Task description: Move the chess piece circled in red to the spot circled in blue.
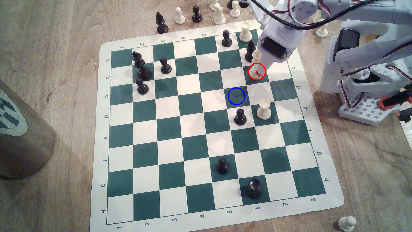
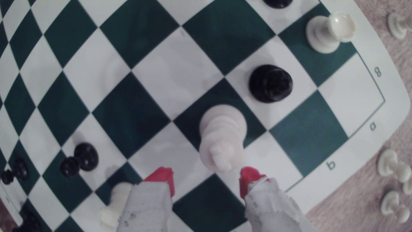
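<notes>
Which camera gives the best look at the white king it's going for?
The wrist view. The white king stands upright and whole on its dark green square, cross top plain, just ahead of the open gripper. In the exterior view the gripper and the red ring cover most of the king.

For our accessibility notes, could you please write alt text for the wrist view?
Seen from above, a white king stands on a dark green square of the chessboard, with the open gripper and its red-tipped fingers just short of its crown. A black piece and a white rook stand beyond.
</notes>
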